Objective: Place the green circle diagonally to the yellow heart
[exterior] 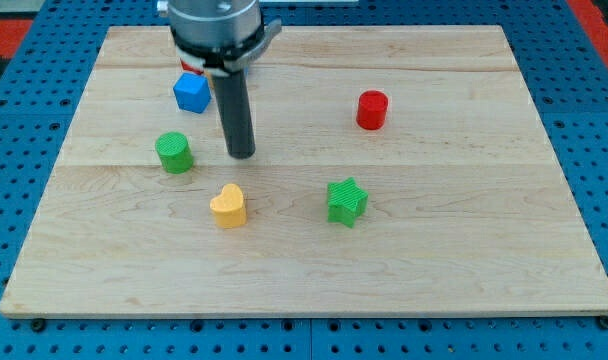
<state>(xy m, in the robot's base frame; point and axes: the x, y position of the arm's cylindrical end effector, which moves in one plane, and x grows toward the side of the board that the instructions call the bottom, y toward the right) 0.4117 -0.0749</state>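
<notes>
The green circle [173, 152] stands on the wooden board [434, 250] at the view's left. The yellow heart [228, 206] lies below and to the right of it. My tip [242, 155] rests on the board to the right of the green circle and above the yellow heart, apart from both.
A blue cube [191, 92] sits above the green circle, beside the rod. A red cylinder [372, 109] is at the upper right. A green star [347, 201] lies right of the yellow heart. The board sits on a blue pegboard.
</notes>
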